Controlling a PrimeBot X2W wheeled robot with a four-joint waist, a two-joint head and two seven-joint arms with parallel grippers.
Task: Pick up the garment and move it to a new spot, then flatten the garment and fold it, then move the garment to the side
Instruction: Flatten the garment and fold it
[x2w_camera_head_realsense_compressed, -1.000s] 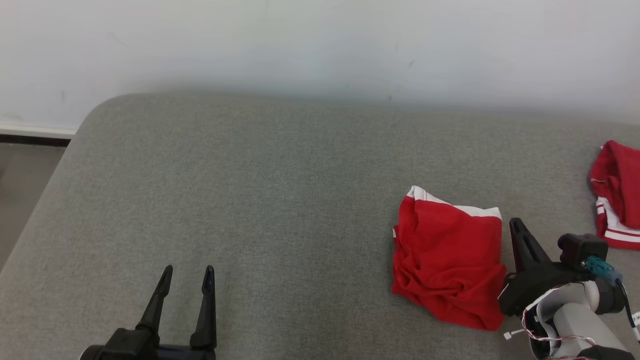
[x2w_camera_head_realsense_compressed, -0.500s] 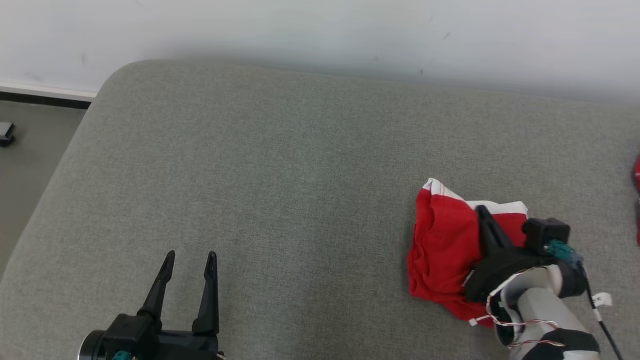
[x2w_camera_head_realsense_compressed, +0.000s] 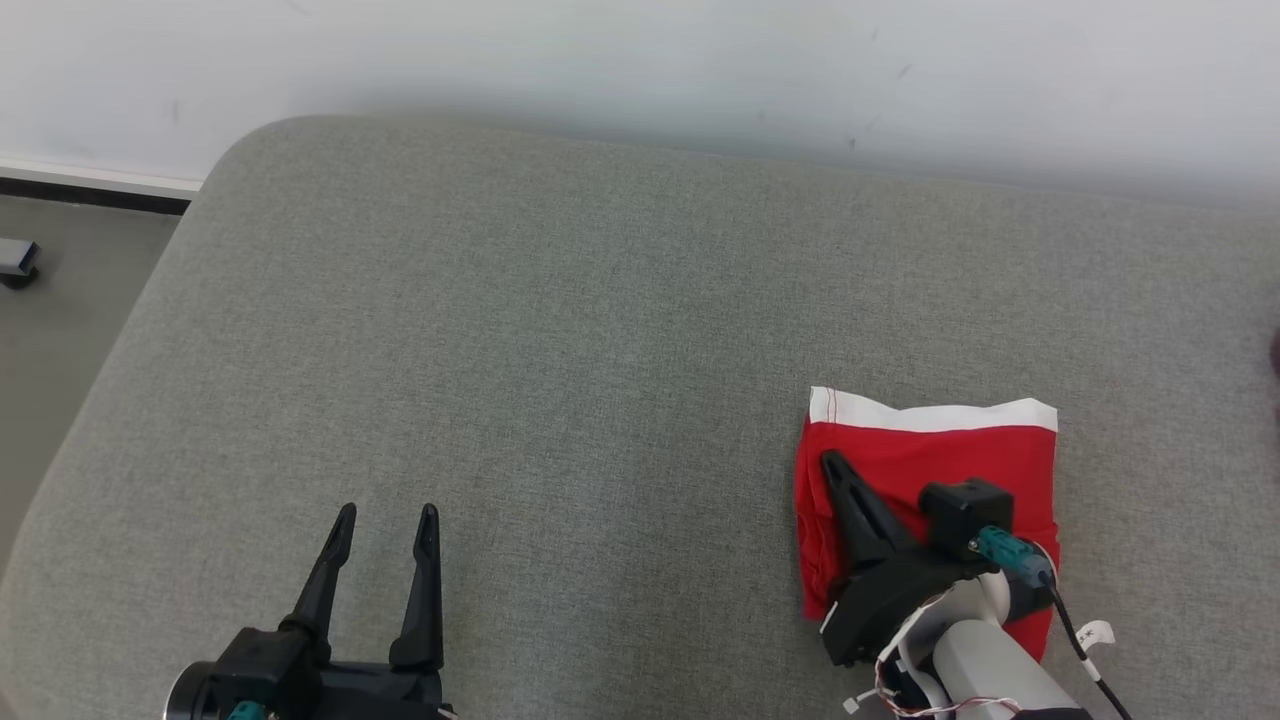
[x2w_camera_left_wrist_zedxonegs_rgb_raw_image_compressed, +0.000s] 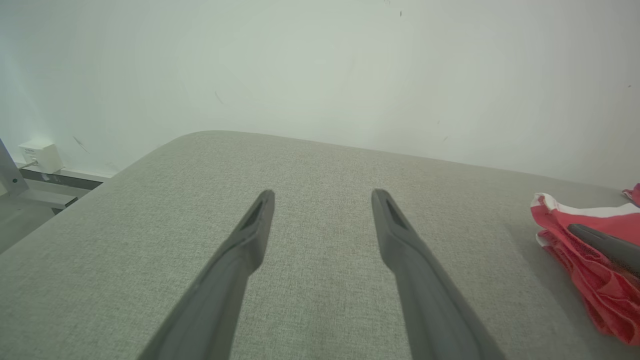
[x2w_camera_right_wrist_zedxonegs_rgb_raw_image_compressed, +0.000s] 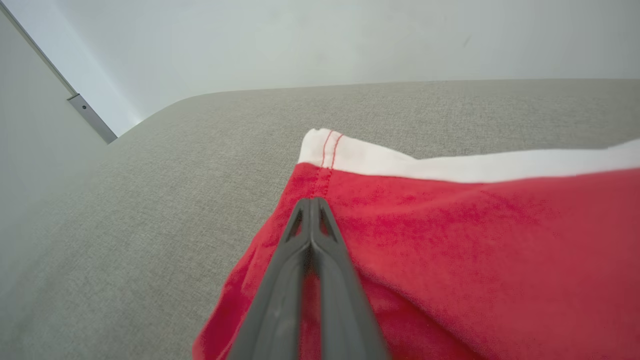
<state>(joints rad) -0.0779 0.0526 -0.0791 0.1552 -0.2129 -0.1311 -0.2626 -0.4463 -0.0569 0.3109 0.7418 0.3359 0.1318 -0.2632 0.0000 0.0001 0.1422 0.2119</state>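
Note:
The garment is red with a white band along its far edge and lies folded flat on the grey cushion, at the right. My right gripper is shut and rests on top of the garment's left part, fingertips pointing away from me. In the right wrist view the closed fingertips press on the red cloth just short of the white band's corner; no cloth shows between them. My left gripper is open at the lower left over bare cushion, far from the garment.
A pale wall runs behind the cushion. The cushion's rounded left edge drops to the floor, where a small grey object sits. Another red cloth peeks in at the far right.
The camera has shifted. My shut right gripper has moved from beside the garment's right edge leftward across its top. The garment now lies flatter, with its white band straight.

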